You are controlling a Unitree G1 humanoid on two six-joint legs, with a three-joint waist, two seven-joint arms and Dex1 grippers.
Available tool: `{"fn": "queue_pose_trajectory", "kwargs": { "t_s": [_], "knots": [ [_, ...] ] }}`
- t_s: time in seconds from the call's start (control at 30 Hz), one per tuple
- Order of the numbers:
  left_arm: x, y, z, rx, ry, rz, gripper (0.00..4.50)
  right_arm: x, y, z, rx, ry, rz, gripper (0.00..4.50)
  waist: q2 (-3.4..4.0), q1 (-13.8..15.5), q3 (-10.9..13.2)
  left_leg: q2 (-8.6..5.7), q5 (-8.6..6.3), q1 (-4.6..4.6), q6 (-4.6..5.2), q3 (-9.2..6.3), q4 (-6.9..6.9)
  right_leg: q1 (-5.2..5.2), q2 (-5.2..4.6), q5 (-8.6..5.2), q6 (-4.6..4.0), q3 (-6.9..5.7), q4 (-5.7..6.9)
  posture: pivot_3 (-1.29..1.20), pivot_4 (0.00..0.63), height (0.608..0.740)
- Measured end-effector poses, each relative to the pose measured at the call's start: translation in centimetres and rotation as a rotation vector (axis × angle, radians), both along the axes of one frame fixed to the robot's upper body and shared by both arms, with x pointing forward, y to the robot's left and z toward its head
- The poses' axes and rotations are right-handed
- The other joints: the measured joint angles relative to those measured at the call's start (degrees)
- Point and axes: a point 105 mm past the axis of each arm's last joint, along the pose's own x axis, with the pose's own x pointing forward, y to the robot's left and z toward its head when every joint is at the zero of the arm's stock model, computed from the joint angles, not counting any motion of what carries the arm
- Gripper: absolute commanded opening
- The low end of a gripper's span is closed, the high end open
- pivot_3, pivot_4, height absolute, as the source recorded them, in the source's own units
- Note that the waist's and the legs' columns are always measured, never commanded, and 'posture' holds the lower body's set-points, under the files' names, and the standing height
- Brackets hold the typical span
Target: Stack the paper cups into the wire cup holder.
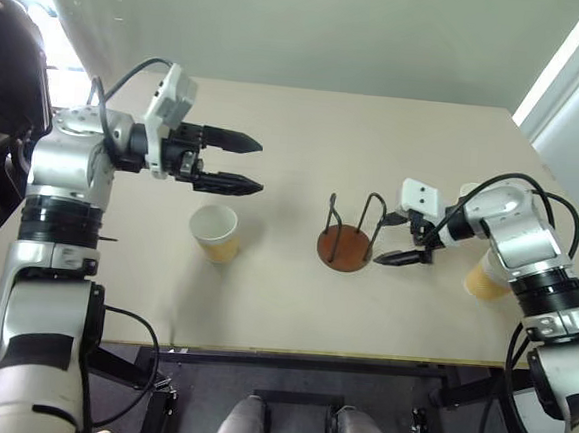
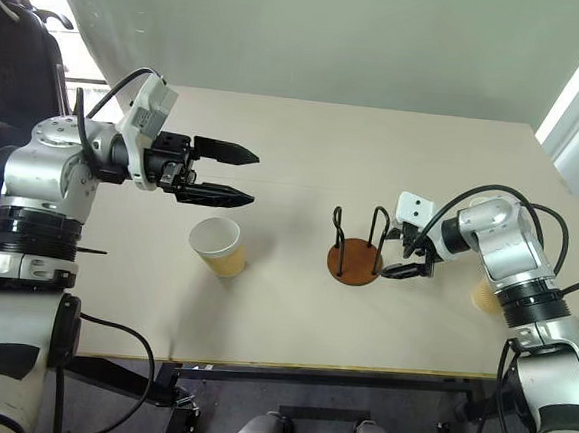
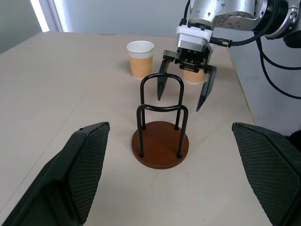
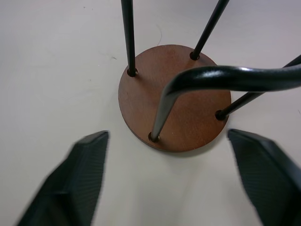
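A plain beige desk (image 1: 395, 145) stands against a pale wall, and the wire cup holder (image 1: 346, 243) sits empty right of centre in the head view. One paper cup (image 1: 215, 233) stands upright left of centre; two more at the right edge are largely hidden behind the right arm. The left gripper (image 1: 245, 165) hovers upper left, jaws wide and empty; the right gripper (image 1: 408, 239), just beside the holder, is likewise spread and holds nothing.
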Motion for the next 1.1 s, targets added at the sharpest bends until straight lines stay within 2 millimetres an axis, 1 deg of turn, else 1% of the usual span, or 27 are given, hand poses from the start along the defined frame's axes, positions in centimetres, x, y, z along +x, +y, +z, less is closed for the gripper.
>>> {"fn": "queue_pose_trajectory", "kwargs": {
  "t_s": [0.17, 0.33, 0.53, 0.63, 0.7, 0.77, 0.87, 1.0, 1.1],
  "knots": [
    [0.0, -0.1, 0.0, 0.007, -0.018, -0.004, 4.5, 0.2, -0.1, 0.1, -0.013, -0.029, -0.002, 4.48, 0.0, 0.01, 0.0, 0.0, 0.0, 0.0, 0.0, 0.0, 0.0, 0.01, 0.0, 0.0, 0.0, 0.0, -0.01, 0.0, 0.15, 0.74],
    [0.1, 0.0, 0.0, 0.019, -0.03, 0.007, 4.5, 0.5, -0.8, 0.8, -0.039, -0.07, -0.019, 4.48, 0.0, 0.06, 0.0, 0.0, 0.0, -0.01, 0.0, 0.0, 0.0, 0.01, 0.0, 0.0, 0.0, 0.0, -0.01, 0.0, 0.15, 0.74],
    [0.4, 1.0, -1.0, 0.172, -0.043, 0.062, 4.5, 0.6, -3.3, 3.2, -0.047, -0.127, -0.082, 4.48, 0.0, 0.04, 0.0, 0.0, 0.0, 0.0, 0.0, -0.01, -0.02, 0.01, 0.0, 0.0, 0.0, 0.0, -0.04, 0.0, 0.15, 0.74],
    [0.0, 1.4, -1.1, 0.265, -0.086, 0.049, 4.5, 0.1, -3.8, 3.8, -0.054, -0.131, -0.079, 4.48, 0.0, 0.03, 0.0, 0.0, 0.0, -0.01, 0.0, 0.0, -0.04, 0.0, 0.0, -0.01, 0.0, 0.0, -0.04, 0.0, 0.15, 0.74],
    [-0.2, 2.1, -1.2, 0.349, -0.127, 0.052, 4.5, -0.4, -4.1, 4.3, -0.052, -0.136, -0.068, 4.48, 0.0, -0.02, 0.0, 0.0, 0.0, -0.01, 0.0, 0.0, -0.06, 0.0, 0.0, -0.02, -0.01, 0.0, -0.05, 0.0, 0.15, 0.74],
    [-0.4, 2.7, -1.5, 0.423, -0.156, 0.047, 4.5, -0.8, -4.1, 5.0, -0.05, -0.148, -0.058, 4.48, 0.0, -0.07, 0.0, 0.0, 0.0, -0.01, 0.0, 0.0, -0.06, 0.0, 0.0, -0.03, -0.02, 0.01, -0.05, 0.0, 0.15, 0.74],
    [-0.6, 2.9, -2.0, 0.483, -0.172, 0.025, 4.5, -1.4, -3.7, 5.9, -0.041, -0.163, -0.018, 4.48, 0.0, -0.05, 0.0, 0.0, 0.0, -0.01, 0.01, -0.01, -0.04, 0.01, 0.0, -0.05, -0.06, 0.0, -0.03, 0.0, 0.15, 0.74],
    [-0.9, 3.2, -2.5, 0.495, -0.152, 0.006, 4.5, -2.4, -3.0, 7.3, -0.011, -0.171, 0.035, 4.48, 0.0, -0.12, 0.0, 0.0, 0.0, -0.02, 0.01, 0.0, -0.04, 0.0, 0.0, -0.07, -0.09, 0.01, -0.03, 0.0, 0.15, 0.74],
    [-1.1, 3.3, -2.9, 0.495, -0.134, -0.001, 4.5, -3.0, -2.5, 8.9, 0.031, -0.186, 0.065, 4.48, 0.0, -0.17, 0.0, 0.0, 0.0, -0.01, 0.01, -0.01, -0.07, -0.01, 0.0, -0.16, -0.2, -0.01, -0.01, 0.0, 0.15, 0.74]
  ]
}}
